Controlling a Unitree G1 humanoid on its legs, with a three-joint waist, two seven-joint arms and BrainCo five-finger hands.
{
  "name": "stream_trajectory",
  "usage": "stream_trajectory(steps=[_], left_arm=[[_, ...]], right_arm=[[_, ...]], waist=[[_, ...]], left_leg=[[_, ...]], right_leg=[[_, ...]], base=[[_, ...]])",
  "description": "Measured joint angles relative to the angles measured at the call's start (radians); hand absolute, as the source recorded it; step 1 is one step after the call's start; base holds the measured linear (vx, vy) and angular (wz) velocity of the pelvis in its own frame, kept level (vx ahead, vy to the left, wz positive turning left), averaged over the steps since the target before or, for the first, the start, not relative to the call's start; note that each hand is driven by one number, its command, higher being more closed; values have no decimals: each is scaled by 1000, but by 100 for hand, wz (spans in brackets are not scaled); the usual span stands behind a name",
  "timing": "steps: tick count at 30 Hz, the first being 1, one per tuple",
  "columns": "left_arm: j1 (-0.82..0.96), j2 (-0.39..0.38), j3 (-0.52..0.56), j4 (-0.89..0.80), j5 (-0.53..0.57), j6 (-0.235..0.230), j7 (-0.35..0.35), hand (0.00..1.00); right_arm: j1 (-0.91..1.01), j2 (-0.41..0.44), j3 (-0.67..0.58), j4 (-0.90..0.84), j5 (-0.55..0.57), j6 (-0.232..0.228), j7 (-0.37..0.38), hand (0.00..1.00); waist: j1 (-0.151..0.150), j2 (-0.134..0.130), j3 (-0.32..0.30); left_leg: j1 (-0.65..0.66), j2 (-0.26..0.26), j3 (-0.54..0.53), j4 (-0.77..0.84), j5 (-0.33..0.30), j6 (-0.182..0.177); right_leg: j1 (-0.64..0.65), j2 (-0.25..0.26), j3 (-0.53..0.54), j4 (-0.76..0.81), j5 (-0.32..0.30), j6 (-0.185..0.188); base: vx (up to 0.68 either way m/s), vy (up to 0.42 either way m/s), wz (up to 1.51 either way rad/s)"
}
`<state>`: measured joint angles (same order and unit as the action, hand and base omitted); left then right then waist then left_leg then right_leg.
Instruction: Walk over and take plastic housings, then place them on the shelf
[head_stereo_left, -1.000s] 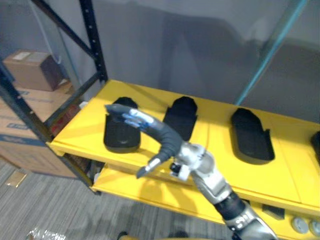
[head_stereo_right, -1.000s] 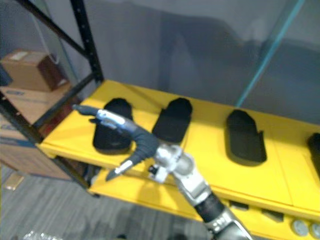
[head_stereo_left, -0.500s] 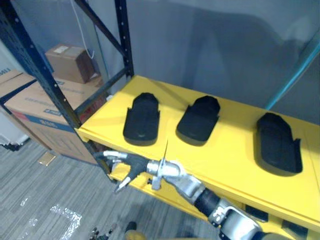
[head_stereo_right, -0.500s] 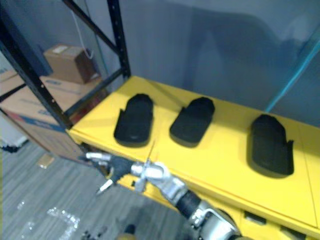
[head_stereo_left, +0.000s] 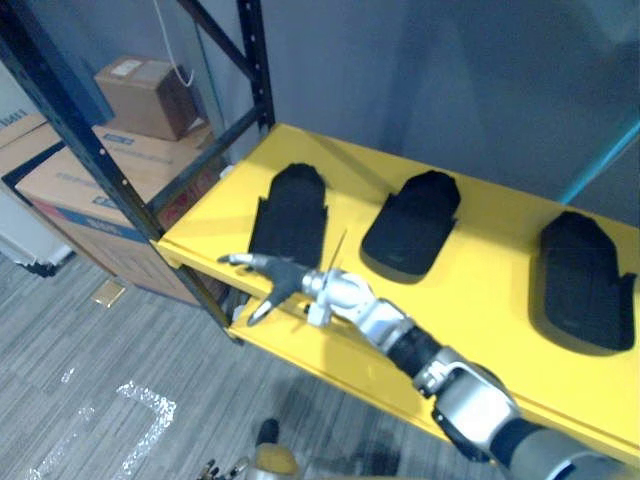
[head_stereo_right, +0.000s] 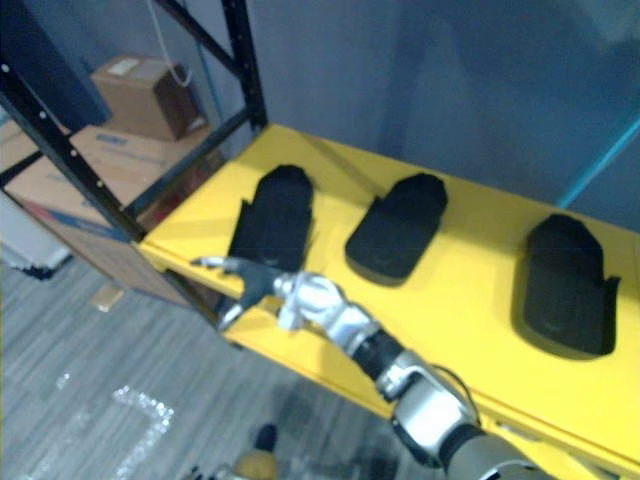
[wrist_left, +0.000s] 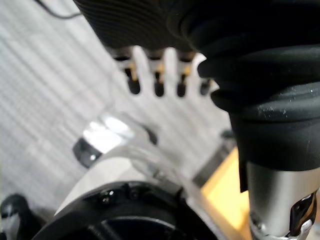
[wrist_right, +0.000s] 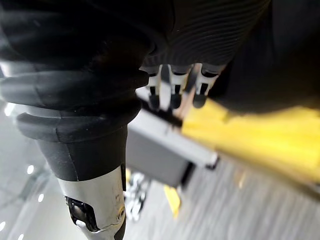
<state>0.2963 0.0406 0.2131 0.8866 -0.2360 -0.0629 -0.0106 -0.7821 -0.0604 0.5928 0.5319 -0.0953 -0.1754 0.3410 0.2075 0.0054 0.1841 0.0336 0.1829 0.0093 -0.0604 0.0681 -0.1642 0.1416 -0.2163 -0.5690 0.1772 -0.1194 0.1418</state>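
Large cardboard boxes (head_stereo_left: 75, 190) stand on a grey striped floor (head_stereo_left: 90, 400), with a smaller box (head_stereo_left: 145, 95) set higher behind them. A grey wall (head_stereo_left: 450, 80) forms the backdrop.

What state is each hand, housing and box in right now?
right hand: open, holding nothing, at the shelf's front edge
left hand: open, holding nothing
left housing: lying flat on the yellow shelf
middle housing: lying flat
right housing: lying flat
small cardboard box: closed
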Motion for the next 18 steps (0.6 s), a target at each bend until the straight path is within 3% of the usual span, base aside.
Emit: stream_trajectory(steps=[11,18], left_arm=[[-2,12,0,2,-2,20,-13,0],[-5,24,1,3,-3,21,-13,0]], right_arm=[[-11,-42,-2,-43,-21,45,33,0],[-13,-169,-53,-252,-60,44,75,0]], waist=[[-1,-7,6],[-7,-24,18]], left_leg=[[2,20,13,-3,0,0],[19,20,31,-18,8,-8]], right_leg=[[0,19,18,0,0,0],[-1,18,31,1,0,0]], base=[[-39,-21,-3],[0,-6,-4]])
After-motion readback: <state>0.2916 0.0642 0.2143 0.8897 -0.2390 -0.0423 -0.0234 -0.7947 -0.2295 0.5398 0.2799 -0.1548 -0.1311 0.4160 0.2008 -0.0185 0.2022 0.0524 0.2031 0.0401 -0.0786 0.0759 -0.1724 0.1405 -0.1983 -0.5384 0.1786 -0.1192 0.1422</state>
